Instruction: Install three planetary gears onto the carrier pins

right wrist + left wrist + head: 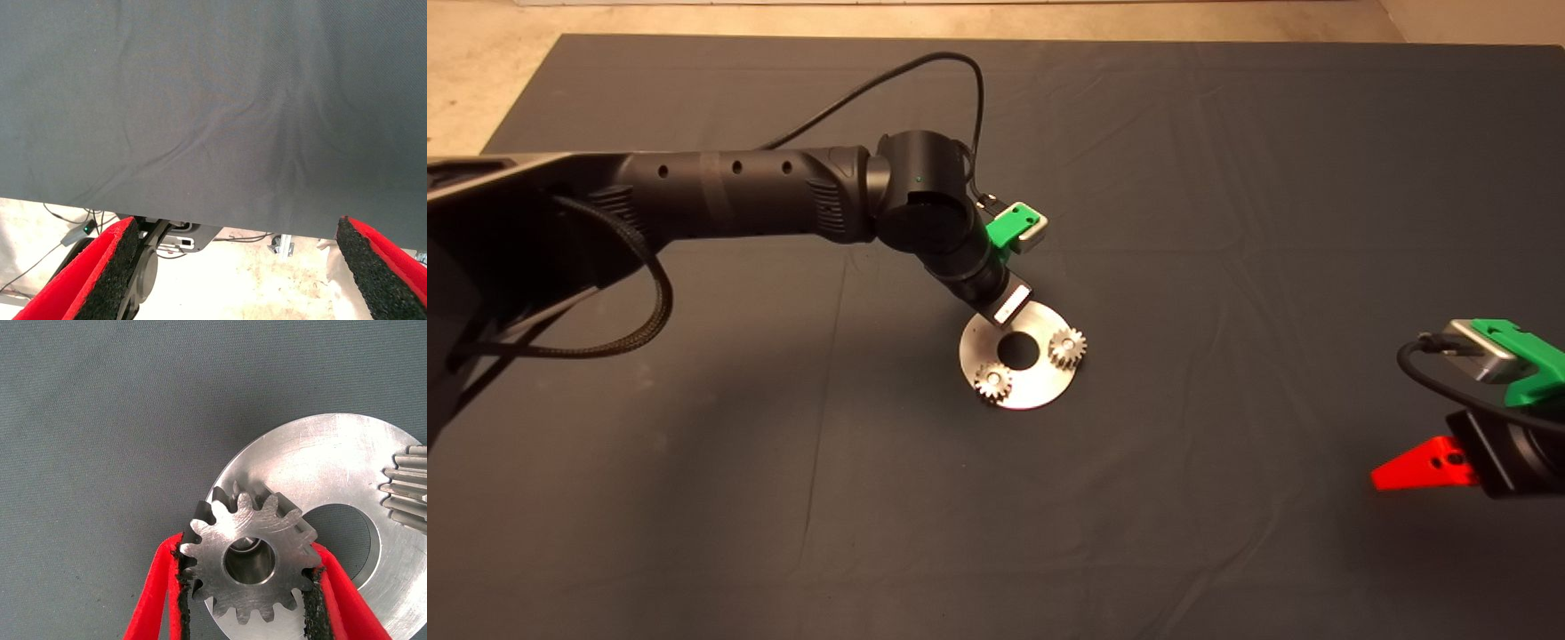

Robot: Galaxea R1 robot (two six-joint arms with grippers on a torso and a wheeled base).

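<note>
Clamping the third small silvery toothed metal gear [252,561] between its red fingers, the left gripper [250,587] hovers at ten o'clock on the flat shiny round carrier disc [1032,391], two gears [1066,347] apparently seated, so lowering its bore onto the last pin comes next, while the spread right gripper [233,267] waits at four o'clock.

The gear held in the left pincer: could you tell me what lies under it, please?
Under the held gear lies the shiny disc, by its rim. Through the gear's centre hole a bit of metal shows, perhaps a pin; whether the gear is seated on it is covered.
</note>
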